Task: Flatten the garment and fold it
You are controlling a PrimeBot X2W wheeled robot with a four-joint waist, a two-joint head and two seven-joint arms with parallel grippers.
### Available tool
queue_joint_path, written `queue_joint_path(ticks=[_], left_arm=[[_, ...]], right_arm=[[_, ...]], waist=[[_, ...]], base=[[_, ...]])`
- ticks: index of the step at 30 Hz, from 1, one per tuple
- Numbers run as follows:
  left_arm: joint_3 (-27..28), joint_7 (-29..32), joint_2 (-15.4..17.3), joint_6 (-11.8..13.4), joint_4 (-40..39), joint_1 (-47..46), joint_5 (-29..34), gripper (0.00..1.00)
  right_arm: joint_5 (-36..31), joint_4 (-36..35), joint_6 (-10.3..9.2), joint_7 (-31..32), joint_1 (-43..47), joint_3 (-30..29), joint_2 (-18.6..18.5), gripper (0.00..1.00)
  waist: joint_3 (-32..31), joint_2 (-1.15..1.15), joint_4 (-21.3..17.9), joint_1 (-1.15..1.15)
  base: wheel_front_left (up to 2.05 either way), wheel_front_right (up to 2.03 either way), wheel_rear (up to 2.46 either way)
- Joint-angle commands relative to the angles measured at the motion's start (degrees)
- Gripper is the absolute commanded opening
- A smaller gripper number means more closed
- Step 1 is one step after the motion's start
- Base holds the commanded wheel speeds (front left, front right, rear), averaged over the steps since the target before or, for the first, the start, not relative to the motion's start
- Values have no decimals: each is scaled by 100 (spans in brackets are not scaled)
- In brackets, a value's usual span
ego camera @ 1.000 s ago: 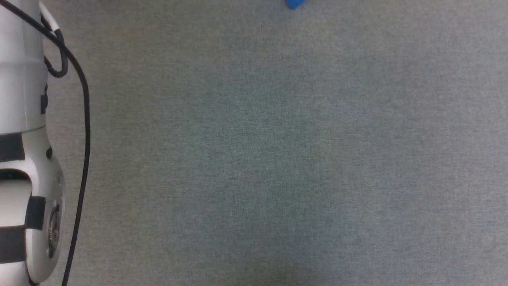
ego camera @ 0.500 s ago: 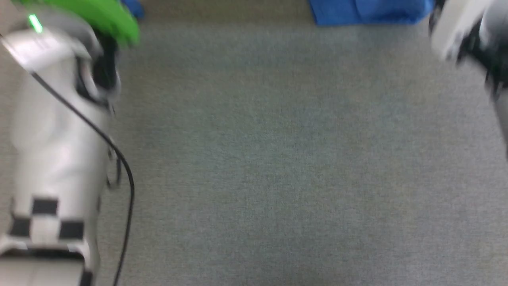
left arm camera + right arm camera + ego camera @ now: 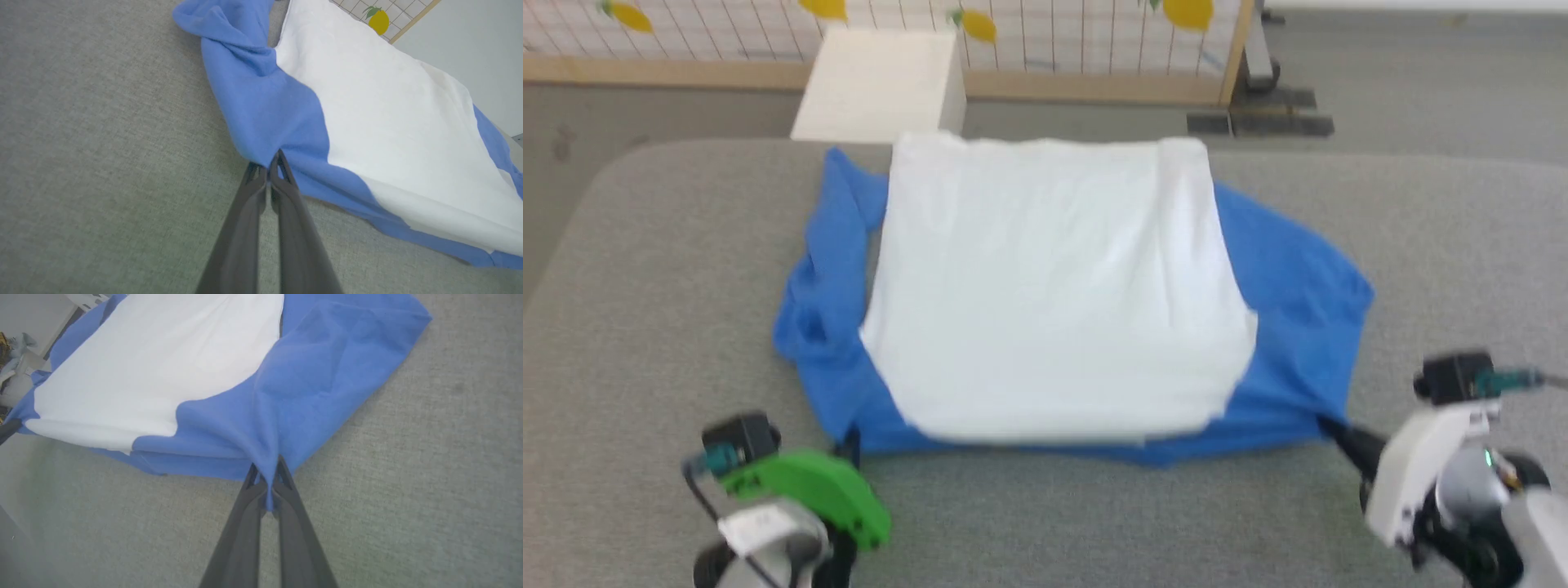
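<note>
The garment (image 3: 1054, 286), a white T-shirt with royal-blue sleeves, lies spread on the grey padded table (image 3: 654, 269) with its white back up and blue fabric bunched along both sides and the near edge. My left gripper (image 3: 851, 441) is shut on the blue cloth at the near left corner; in the left wrist view the gripper (image 3: 269, 163) pinches the garment (image 3: 367, 106) there. At the near right corner my right gripper (image 3: 1327, 429) is shut on blue fabric. The right wrist view shows that gripper (image 3: 267, 469) with a fold of the garment (image 3: 294, 388) between its fingers.
Beyond the table's far edge stand a cream box (image 3: 882, 82) and a wooden-framed grid screen (image 3: 1094, 41) with yellow lemon shapes. A dark stand base (image 3: 1258, 118) sits on the floor at the back right. Grey table surface stretches on either side of the garment.
The head camera has swung up from bare grey tabletop, so the garment, both grippers and the background have come into its picture. The garment's held edges have moved down with my grippers.
</note>
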Motion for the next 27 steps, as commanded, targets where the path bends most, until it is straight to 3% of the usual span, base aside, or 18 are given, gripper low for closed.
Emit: queue_joint_path(ticks=[1, 12, 16, 21, 22, 23, 24, 27], left_arm=[[67, 59, 113, 136, -101, 236, -58, 0], [-347, 1283, 617, 1014, -864, 1552, 250, 0], [-426, 1491, 605, 1098, -773, 1654, 211, 0], [-402, 1444, 521, 1026, -568, 1493, 127, 0], [-373, 1415, 497, 1012, -540, 1461, 96, 18], [-343, 1375, 483, 990, -518, 1422, 71, 100], [-314, 1338, 486, 977, -511, 1391, 61, 100], [-186, 1255, 531, 950, -624, 1317, 8, 100]], right_arm=[[-179, -94, -13, 87, 241, -200, -45, 0], [-1608, -1417, -13, 1807, 1701, -986, 393, 0], [-1871, -1531, -13, 2279, 1858, -894, 609, 0], [-2012, -1354, -13, 2367, 1880, -780, 844, 0], [-2043, -1338, -13, 2317, 1860, -781, 873, 0], [-2062, -1328, -13, 2268, 1838, -759, 894, 27], [-2043, -1331, -13, 2228, 1818, -771, 924, 100], [-1933, -1438, -13, 2119, 1741, -871, 968, 100]], waist=[[-346, 0, 148, 1], [-450, 0, 44, 1], [-426, 0, 45, 1], [-390, 0, 72, 1], [-386, 0, 70, 1], [-385, 0, 64, 1], [-387, 0, 57, 1], [-413, 0, 35, 1]], base=[[0, 0, 0], [0, 0, 0], [0, 0, 0], [0, 0, 0], [0, 0, 0], [0, 0, 0], [0, 0, 0], [0, 0, 0]])
